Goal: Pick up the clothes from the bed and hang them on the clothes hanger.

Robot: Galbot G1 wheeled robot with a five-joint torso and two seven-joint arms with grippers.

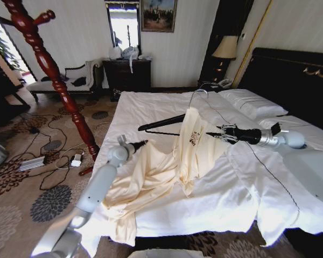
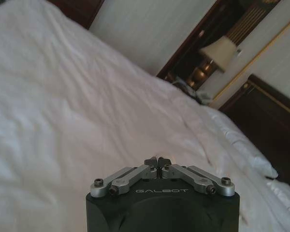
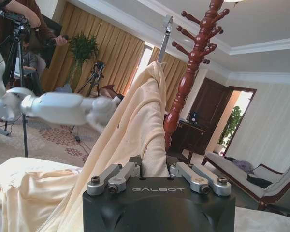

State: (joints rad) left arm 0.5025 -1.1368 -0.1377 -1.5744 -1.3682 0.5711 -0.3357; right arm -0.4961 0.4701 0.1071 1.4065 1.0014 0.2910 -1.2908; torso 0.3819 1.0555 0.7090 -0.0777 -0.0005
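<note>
The cream-yellow clothes [image 1: 151,180] lie partly spread on the bed's white duvet [image 1: 226,199]. Their upper part is draped over the black clothes hanger [image 1: 160,123], which is lifted above the bed with its wire hook [image 1: 199,94] pointing up. My right gripper [image 1: 218,133] reaches in from the right and is shut on the draped cloth [image 3: 145,116] just below the hook [image 3: 165,30]. My left gripper [image 1: 139,143] hovers at the garment's left edge, under the hanger's bare arm. Its fingertips [image 2: 157,161] are shut with nothing between them, over plain duvet [image 2: 63,121].
A red turned-wood coat stand [image 1: 54,70] rises left of the bed, its base by the mattress corner. Cables and a power strip [image 1: 35,162] lie on the patterned carpet. Pillows [image 1: 253,102], the dark headboard [image 1: 296,70] and a lamp [image 1: 224,48] are at the far right.
</note>
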